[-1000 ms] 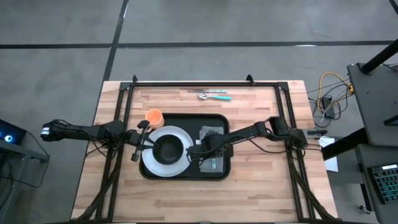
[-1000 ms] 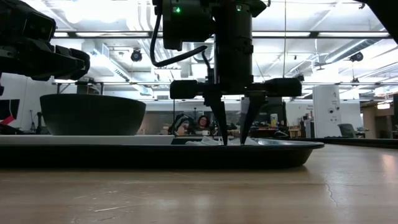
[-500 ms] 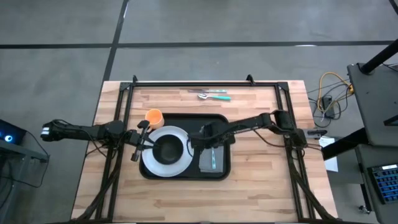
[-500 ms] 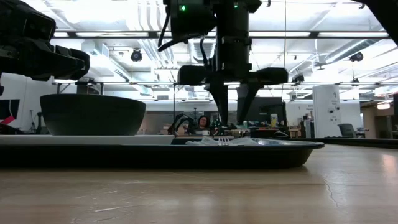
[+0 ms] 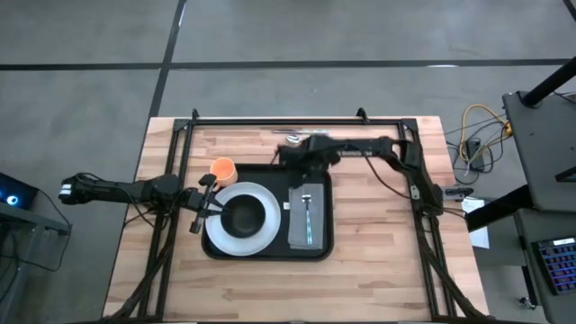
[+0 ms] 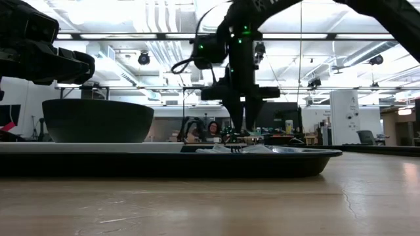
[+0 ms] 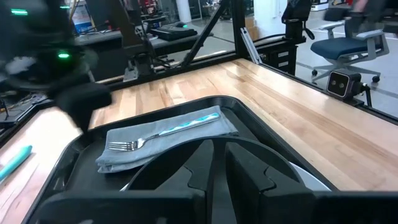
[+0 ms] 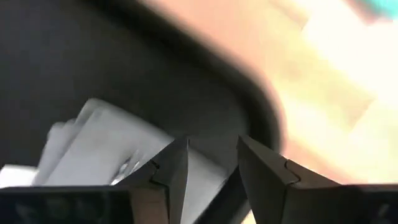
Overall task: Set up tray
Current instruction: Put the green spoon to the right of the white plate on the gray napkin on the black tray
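Fork (image 5: 308, 210) lies on napkin (image 5: 305, 216) in tray (image 5: 324, 184); right hand (image 5: 290, 154), empty and part-open, nears far-edge cutlery (image 5: 304, 137) still on desk (image 5: 378, 270).

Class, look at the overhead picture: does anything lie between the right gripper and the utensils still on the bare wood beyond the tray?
Nothing visible does. The right gripper, open and empty, hangs over the tray's far edge. The utensils lie just beyond it on bare wood. The orange cup stands off to one side.
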You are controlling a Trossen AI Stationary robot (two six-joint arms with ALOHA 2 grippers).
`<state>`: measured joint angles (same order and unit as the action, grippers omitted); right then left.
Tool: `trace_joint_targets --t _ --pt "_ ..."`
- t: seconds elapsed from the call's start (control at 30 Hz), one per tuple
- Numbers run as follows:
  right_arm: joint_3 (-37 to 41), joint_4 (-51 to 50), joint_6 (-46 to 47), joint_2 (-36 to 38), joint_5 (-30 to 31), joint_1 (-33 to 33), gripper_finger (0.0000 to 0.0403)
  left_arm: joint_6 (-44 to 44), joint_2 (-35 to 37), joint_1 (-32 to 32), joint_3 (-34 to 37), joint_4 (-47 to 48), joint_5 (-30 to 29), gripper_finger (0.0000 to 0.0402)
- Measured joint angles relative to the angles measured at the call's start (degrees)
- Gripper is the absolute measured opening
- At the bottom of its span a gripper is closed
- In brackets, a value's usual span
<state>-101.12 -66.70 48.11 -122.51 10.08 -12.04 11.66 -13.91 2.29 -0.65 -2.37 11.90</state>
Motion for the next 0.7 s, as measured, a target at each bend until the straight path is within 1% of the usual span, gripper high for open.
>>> trace_joint_targets --t 0.23,0.37,0.47,0.7 --pt "0.0 7.99 -18.58 0.96 -0.1 -9.59 0.0136 0.0 0.0 -0.01 0.0 0.02 -0.02 0.0022" --pt "0.0 12.17 -29.0 0.91 -4.39 -14.28 0.0136 0.0 0.0 0.01 0.0 0.02 -0.01 0.0022" --pt "0.0 12.92 -36.36 0.79 -7.33 -17.14 0.0134 0.0 0.0 0.02 -0.02 0.02 0.0 0.0022" --pt "0.0 12.96 -50.75 0.71 -7.58 -21.03 0.0136 0.0 0.0 0.0 -0.01 0.01 0.0 0.0022"
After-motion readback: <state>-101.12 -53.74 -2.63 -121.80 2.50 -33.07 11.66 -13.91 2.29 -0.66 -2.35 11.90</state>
